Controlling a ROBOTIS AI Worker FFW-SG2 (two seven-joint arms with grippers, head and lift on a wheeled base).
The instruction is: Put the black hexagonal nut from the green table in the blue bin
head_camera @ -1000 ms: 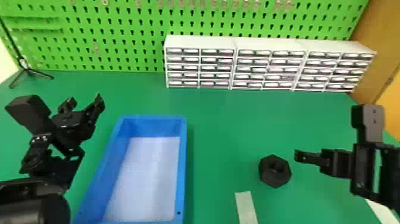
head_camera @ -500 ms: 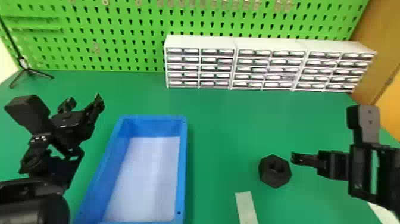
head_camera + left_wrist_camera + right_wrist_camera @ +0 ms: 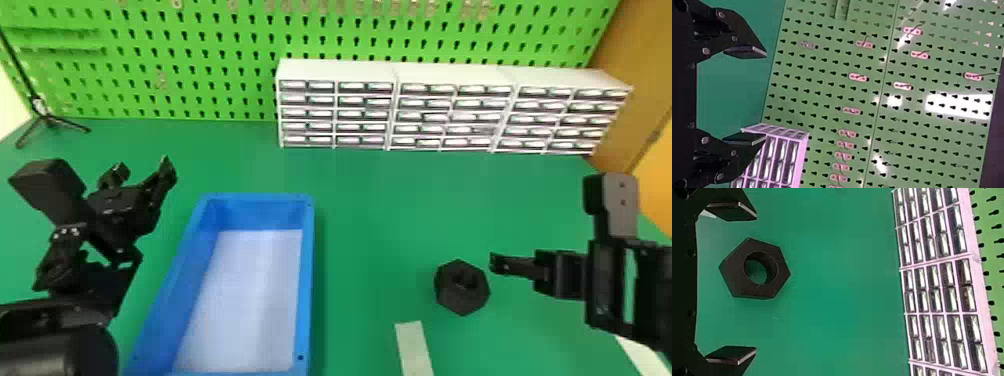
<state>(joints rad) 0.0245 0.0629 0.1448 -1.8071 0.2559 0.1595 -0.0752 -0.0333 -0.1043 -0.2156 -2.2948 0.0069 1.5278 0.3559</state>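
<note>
Black hexagonal nut (image 3: pixel 461 300): flat on green table (image 3: pixel 370 225), lower right of head view; R of blue bin & well apart from it. In R wrist view it's in left part of frame, in the gap btwn the fingers as seen there, touching neither; green shows thru its round hole.

R gripper (image 3: pixel 520 266): right side of head view, just beside nut on its R. Fingers (image 3: pixel 736 211) wide apart per R wrist view, nut not gripped.

L gripper (image 3: pixel 144 167): left side of head view, up & L of bin's far end. Fingers also well apart, w/ nothing held (L wrist view).

Blue bin (image 3: pixel 306 300): lower ctr-left of head view, longer than wide, raised blue walls, pale floor. Near end runs to btm edge.

White strips: one (image 3: pixel 414 345) on table at btm, btwn bin & nut, a bit nearer nut; other (image 3: pixel 642 355) in lower R corner.

Drawer units (image 3: pixel 452 115): white, side by side, top ctr to upper R, at back of table.

Pegboard (image 3: pixel 200 60): bright green, behind drawers, across top; metal hooks on it.

Tripod (image 3: pixel 37 105): blk legs, upper L, on table nr pegboard.
</note>
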